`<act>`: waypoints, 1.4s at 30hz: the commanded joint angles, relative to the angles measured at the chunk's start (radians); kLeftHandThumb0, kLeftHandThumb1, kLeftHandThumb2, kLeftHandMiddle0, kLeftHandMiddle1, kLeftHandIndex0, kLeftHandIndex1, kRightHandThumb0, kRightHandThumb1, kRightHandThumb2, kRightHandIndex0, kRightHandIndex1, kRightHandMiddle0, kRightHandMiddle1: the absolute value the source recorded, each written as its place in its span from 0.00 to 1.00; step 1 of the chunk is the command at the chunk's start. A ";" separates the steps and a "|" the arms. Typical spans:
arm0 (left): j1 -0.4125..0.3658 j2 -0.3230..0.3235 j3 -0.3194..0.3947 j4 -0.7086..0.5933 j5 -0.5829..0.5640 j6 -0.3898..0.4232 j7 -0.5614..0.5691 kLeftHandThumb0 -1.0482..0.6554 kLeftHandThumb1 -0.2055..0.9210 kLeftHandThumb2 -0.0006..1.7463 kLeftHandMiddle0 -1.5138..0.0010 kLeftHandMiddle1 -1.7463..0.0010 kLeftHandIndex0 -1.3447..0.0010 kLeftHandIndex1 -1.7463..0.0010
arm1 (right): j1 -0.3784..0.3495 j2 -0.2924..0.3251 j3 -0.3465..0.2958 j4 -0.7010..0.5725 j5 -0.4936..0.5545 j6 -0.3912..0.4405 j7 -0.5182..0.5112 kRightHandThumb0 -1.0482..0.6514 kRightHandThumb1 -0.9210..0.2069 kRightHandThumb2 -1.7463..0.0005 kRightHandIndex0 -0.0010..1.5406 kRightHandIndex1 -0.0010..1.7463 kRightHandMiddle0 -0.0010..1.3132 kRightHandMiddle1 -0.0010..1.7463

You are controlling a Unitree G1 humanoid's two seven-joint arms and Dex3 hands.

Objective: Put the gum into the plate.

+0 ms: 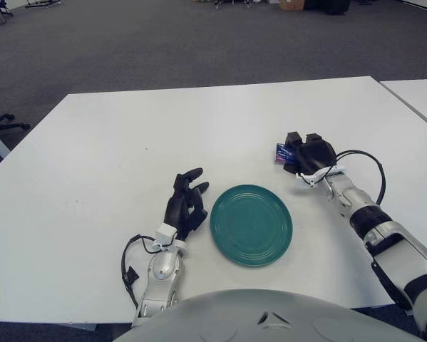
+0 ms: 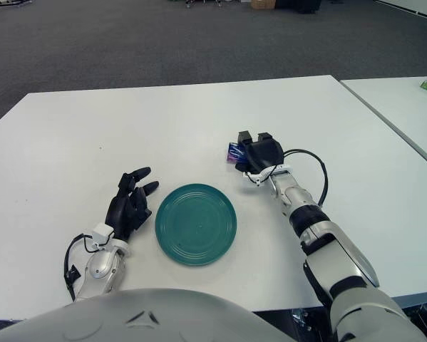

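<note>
The gum (image 1: 281, 153) is seen between the fingers of the right hand (image 1: 306, 157). It is gripped. The plate (image 1: 251, 224) is nearby. The left hand (image 1: 186, 203) is kept open beside the plate.

You're looking at an office or open lab space. The wide white table (image 1: 127, 142) stands on dark grey carpet (image 1: 163, 43) running far back, and a second white table (image 2: 405, 107) sits just beside it on the right. At the left edge you can see the wheeled base of an office chair (image 1: 3, 122); equipment at the far wall is too small to identify.
</note>
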 commanded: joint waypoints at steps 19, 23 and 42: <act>0.020 -0.007 0.012 0.034 -0.031 0.002 0.003 0.12 1.00 0.52 0.74 0.46 0.89 0.32 | -0.046 0.021 0.102 0.299 0.011 -0.115 -0.208 0.36 0.39 0.37 0.70 1.00 0.37 1.00; 0.020 -0.006 0.016 0.034 -0.043 0.006 -0.005 0.11 1.00 0.52 0.75 0.46 0.90 0.32 | -0.065 -0.052 0.047 0.098 0.070 -0.142 -0.086 0.36 0.39 0.36 0.71 1.00 0.37 1.00; 0.031 0.002 0.019 0.010 -0.053 0.013 -0.013 0.16 1.00 0.50 0.74 0.44 0.88 0.32 | 0.127 -0.196 -0.172 -0.819 0.149 -0.057 0.364 0.35 0.44 0.32 0.77 1.00 0.40 1.00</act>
